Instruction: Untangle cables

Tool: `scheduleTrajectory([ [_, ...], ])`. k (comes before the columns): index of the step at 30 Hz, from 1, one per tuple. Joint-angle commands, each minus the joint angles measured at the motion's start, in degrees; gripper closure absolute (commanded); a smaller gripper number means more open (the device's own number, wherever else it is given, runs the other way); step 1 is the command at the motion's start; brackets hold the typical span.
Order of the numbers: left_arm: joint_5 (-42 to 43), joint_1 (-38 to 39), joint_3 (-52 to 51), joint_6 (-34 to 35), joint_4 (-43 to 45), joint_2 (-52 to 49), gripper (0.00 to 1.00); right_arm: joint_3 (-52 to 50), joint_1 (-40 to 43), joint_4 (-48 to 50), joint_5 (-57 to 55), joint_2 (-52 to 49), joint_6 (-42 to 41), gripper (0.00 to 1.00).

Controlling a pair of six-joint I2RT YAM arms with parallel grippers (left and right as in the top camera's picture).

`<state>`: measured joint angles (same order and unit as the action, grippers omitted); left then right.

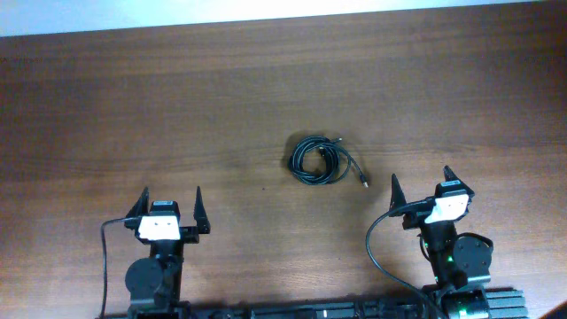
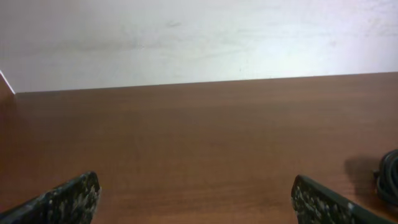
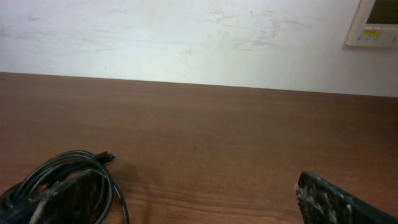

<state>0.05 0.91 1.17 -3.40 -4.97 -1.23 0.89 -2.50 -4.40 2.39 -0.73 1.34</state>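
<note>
- Overhead view: the left gripper (image 1: 172,190) sits near the front edge of the table (image 1: 266,89). Its two fingers are spread wide, and nothing is between them or touching them.
- From the left wrist, the same gripper (image 2: 196,202) shows only its two dark fingertips (image 2: 68,199) in the bottom corners, with bare wood between them.
- The right gripper (image 1: 421,175) is also wide open and has hold of nothing. It stands at the front right, its fingers pointing away from the base.
- From the right wrist, this gripper (image 3: 199,199) has one finger (image 3: 339,200) plain at the lower right. The other is at the lower left, where it lines up with the cables (image 3: 74,158). From this angle I cannot tell whether they touch, though from above they lie apart.
- The cables (image 1: 321,159) lie as one small black coil near the middle of the table, ahead of both grippers and nearer the right one.
- A loose tail runs out of the coil toward the right gripper and ends in a small plug (image 1: 366,183) near that gripper's inner finger.
- A second plug (image 1: 337,140) pokes out at the far side of the coil.
- From the left wrist, only the coil's edge (image 2: 390,177) shows, at the far right of the frame.
- A pale wall (image 3: 186,31) rises behind the table, with a white panel (image 3: 376,22) mounted on it.
</note>
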Motion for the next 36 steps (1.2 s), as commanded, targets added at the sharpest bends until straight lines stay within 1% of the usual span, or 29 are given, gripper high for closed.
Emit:
scheduleTrajectory([
  [1,0.2,0.2,-0.3,0.6,1.7,0.5,0.01,-0.6,-0.5,0.1,-0.5,0.5,-0.1,0.00],
  [7,1.1,0.2,-0.3,0.6,1.7,0.5,0.01,-0.6,-0.5,0.1,-0.5,0.5,-0.1,0.00],
  [10,1.1,0.2,-0.3,0.6,-0.4,0.5,0.01,-0.6,-0.5,0.1,-0.5,0.5,-0.1,0.00],
  [16,1.1,0.2,-0.3,0.6,-0.3,0.5,0.01,-0.6,-0.5,0.1,-0.5,0.5,-0.1,0.00],
  [17,1.3,0.2,0.9,2.6,0.3,0.5,0.01,-0.6,-0.5,0.1,-0.5,0.5,-0.1,0.00],
  [19,1.4,0.2,3.7,5.7,-2.1,0.4,0.01,-0.6,-0.5,0.1,-0.5,0.5,-0.1,0.00],
  [21,1.3,0.2,7.7,5.8,-6.8,0.5,0.01,-0.6,-0.5,0.1,-0.5,0.5,-0.1,0.01],
  [23,1.4,0.2,10.5,5.8,-9.3,0.4,0.01,-0.6,-0.5,0.1,-0.5,0.5,-0.1,0.00],
  [25,3.6,0.2,12.0,5.8,-10.8,0.4,0.01,-0.6,-0.5,0.1,-0.5,0.5,-0.1,0.00],
  [27,4.2,0.2,15.2,6.9,-15.4,-0.4,0.01,-0.6,-0.5,0.1,-0.5,0.5,-0.1,0.00],
  [30,4.3,0.2,21.1,6.9,-19.1,-5.7,0.01,-0.6,-0.5,0.1,-0.5,0.5,-0.1,0.00],
  [31,4.3,0.2,25.0,6.9,-21.6,-10.1,0.01,-0.6,-0.5,0.1,-0.5,0.5,-0.1,0.01],
  [33,4.3,0.2,28.9,6.9,-24.2,-15.5,0.01,-0.6,-0.5,0.1,-0.5,0.5,-0.1,0.00],
  [34,4.7,0.2,32.8,6.8,-26.0,-21.6,0.01,-0.6,-0.5,0.1,-0.5,0.5,-0.1,0.00],
  [36,9.1,0.2,36.9,6.8,-26.3,-29.6,0.01,-0.6,-0.5,0.1,-0.5,0.5,-0.1,0.00],
])
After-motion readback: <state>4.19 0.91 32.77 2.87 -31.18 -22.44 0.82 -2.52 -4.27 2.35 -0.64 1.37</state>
